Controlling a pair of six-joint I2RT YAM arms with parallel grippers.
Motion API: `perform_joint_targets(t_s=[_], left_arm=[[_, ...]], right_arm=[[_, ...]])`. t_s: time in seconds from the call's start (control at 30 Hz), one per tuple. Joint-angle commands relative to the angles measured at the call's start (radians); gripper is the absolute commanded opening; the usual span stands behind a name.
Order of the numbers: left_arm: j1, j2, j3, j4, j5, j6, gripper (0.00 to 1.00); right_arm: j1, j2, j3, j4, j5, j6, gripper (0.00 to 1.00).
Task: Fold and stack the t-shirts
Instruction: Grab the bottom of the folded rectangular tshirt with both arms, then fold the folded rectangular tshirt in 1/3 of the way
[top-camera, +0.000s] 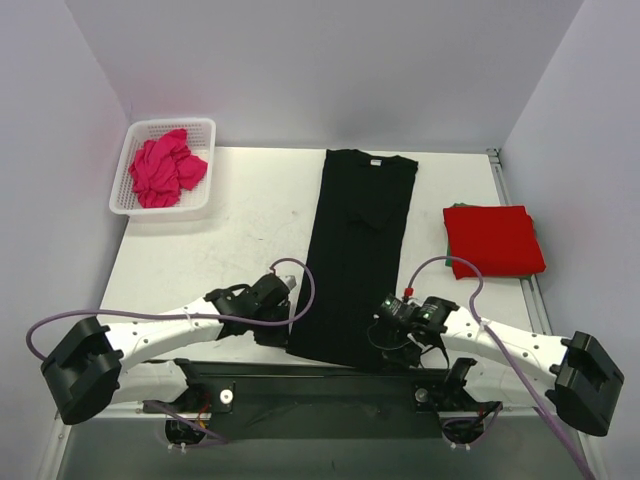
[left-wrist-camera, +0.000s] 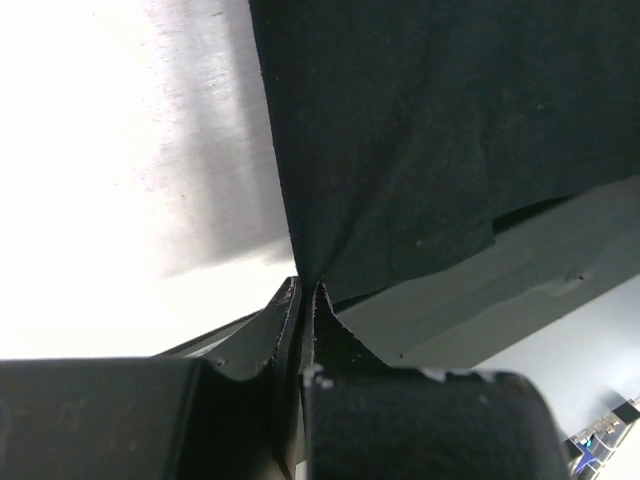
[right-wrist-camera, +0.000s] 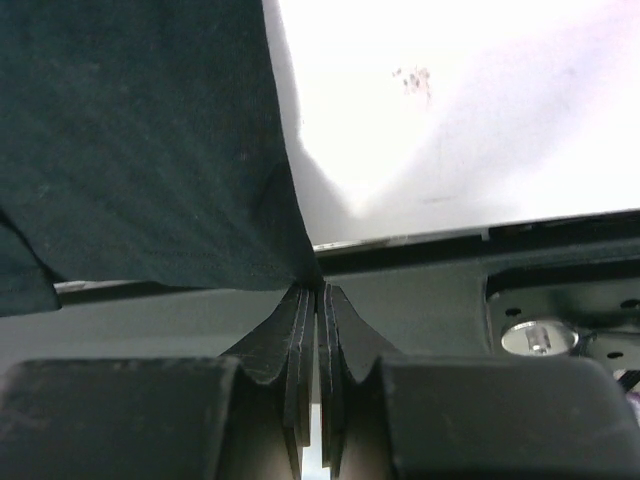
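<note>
Pinching the near hem corners of the black t-shirt (top-camera: 355, 250), the left end effector (left-wrist-camera: 305, 292) and right end effector (right-wrist-camera: 318, 292) are each closed on cloth. The shirt lies as a long strip down the counter (top-camera: 250, 220). Limp and light, it will likely sag between grips, so corners suit best.
</note>
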Motion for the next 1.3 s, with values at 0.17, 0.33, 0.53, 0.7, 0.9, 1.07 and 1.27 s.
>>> perform_joint_targets(t_s=[0.17, 0.33, 0.53, 0.7, 0.9, 1.07, 1.27], left_arm=[[-0.005, -0.084, 0.032, -0.141, 0.021, 0.023, 0.0], [-0.005, -0.118, 0.07, -0.234, 0.053, 0.03, 0.0], [-0.007, -0.165, 0.074, -0.342, 0.134, 0.021, 0.0], [-0.007, -0.262, 0.1, -0.382, 0.16, -0.032, 0.0], [-0.002, -0.193, 0.23, -0.4, 0.108, -0.039, 0.0], [0.067, -0.098, 0.302, -0.311, 0.126, -0.017, 0.0], [0.173, 0.017, 0.403, -0.204, 0.151, 0.011, 0.0]], right_arm=[[0.07, -0.082, 0.057, -0.178, 0.007, 0.077, 0.0], [0.165, -0.085, 0.111, -0.251, 0.015, 0.131, 0.0], [0.278, -0.078, 0.201, -0.346, 0.027, 0.203, 0.0], [0.318, -0.085, 0.283, -0.405, 0.038, 0.237, 0.0], [0.27, -0.125, 0.343, -0.436, 0.087, 0.237, 0.0], [0.118, -0.138, 0.366, -0.436, 0.09, 0.116, 0.0], [-0.102, -0.056, 0.441, -0.437, 0.088, -0.093, 0.0]])
